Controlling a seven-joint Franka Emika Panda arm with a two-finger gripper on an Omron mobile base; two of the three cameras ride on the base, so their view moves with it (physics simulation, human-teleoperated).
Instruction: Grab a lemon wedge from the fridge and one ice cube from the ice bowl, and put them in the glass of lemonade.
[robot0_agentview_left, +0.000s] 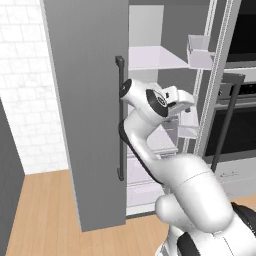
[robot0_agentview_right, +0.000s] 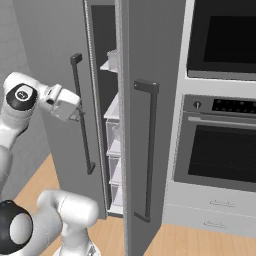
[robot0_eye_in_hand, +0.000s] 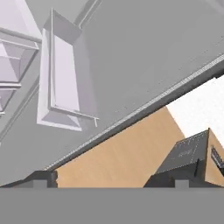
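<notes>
The grey fridge (robot0_agentview_left: 85, 115) stands with its right door swung out and its left door shut, and white shelves (robot0_agentview_left: 155, 59) and clear drawers (robot0_agentview_right: 114, 135) show inside. My gripper (robot0_agentview_right: 77, 116) hangs beside the left door's dark bar handle (robot0_agentview_right: 82, 120), just in front of the opening. In the hand view my gripper (robot0_eye_in_hand: 111, 181) is open, its fingertips (robot0_eye_in_hand: 41, 179) wide apart with nothing between them. That view looks along the door's inner side past a white door bin (robot0_eye_in_hand: 61, 83). The lemon wedge, the ice bowl and the glass of lemonade are out of view.
A built-in oven stack (robot0_agentview_right: 220, 135) with dark glass fronts stands right of the fridge. The right door (robot0_agentview_right: 150, 125) juts out edge-on with its own bar handle (robot0_agentview_right: 151, 150). A white brick wall (robot0_agentview_left: 25, 100) lies to the left, with wooden floor (robot0_agentview_left: 45, 215) below.
</notes>
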